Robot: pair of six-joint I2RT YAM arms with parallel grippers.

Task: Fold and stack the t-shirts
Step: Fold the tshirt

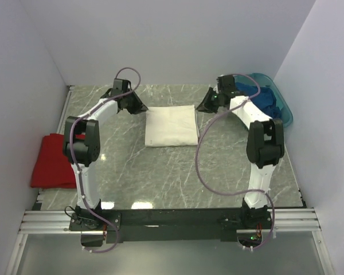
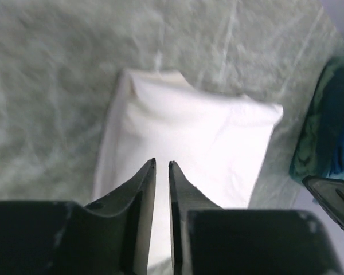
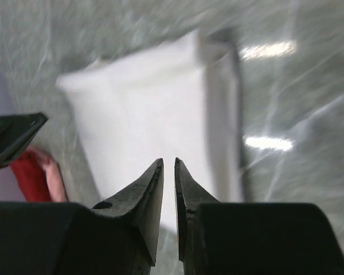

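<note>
The cream-white t-shirt (image 1: 171, 126) lies folded into a flat rectangle at the middle of the table; it also shows in the left wrist view (image 2: 200, 143) and the right wrist view (image 3: 149, 114). The red t-shirt (image 1: 53, 160) lies folded flat at the table's left edge. The dark blue t-shirt (image 1: 269, 100) sits in the teal basin (image 1: 285, 114) at the back right. My left gripper (image 1: 139, 106) hovers at the white shirt's back left corner, my right gripper (image 1: 205, 104) at its back right corner. Both are empty, jaws nearly together (image 2: 161, 163) (image 3: 168, 161).
White walls close in the table on the left, back and right. The marbled grey tabletop (image 1: 160, 172) stretches in front of the white shirt to the arm bases. The red shirt overhangs the left table edge.
</note>
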